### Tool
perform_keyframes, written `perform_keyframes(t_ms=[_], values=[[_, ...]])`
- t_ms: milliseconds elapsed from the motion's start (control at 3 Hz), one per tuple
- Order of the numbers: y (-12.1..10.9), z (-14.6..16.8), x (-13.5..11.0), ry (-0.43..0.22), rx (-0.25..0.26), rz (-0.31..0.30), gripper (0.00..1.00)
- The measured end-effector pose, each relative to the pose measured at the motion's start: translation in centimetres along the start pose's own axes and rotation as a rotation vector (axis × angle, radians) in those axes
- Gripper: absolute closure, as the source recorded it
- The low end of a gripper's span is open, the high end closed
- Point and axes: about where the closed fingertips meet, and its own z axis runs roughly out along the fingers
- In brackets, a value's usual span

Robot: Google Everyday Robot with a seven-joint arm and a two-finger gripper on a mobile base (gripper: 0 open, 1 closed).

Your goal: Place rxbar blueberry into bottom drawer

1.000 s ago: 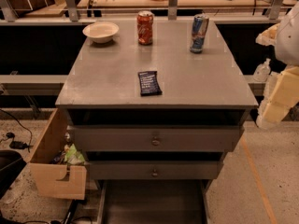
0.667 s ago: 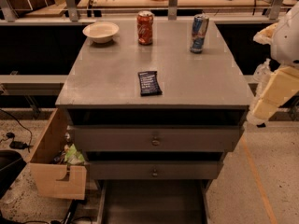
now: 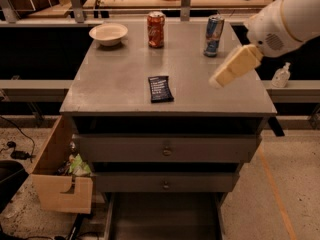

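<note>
The rxbar blueberry (image 3: 160, 88), a flat dark bar with white print, lies near the front middle of the grey cabinet top (image 3: 115, 84). My gripper (image 3: 218, 81), tan and angled down to the left, hangs over the right part of the top, to the right of the bar and apart from it. It holds nothing that I can see. The white arm (image 3: 287, 16) comes in from the upper right. The bottom drawer (image 3: 165, 215) is pulled out at the foot of the cabinet, and its dark inside shows.
A white bowl (image 3: 108, 33), a red can (image 3: 156, 29) and a blue-silver can (image 3: 214, 35) stand at the back of the top. Two shut knobbed drawers (image 3: 167, 149) sit above the bottom one. A tan cardboard box (image 3: 62, 181) stands at the left and a small bottle (image 3: 281, 76) at the right.
My arm has swung in from the right edge, up and to the left, so the gripper now hangs over the cabinet top. The bar has not moved.
</note>
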Motion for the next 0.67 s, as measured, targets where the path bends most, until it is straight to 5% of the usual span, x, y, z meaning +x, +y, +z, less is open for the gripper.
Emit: perform_keyframes(t_ms=[333, 667], values=[[-3.9, 3.5, -3.4, -0.054, 0.065, 0.099, 0.0], [-5.9, 7.8, -4.0, 0.052, 0.099, 0.183, 0.0]])
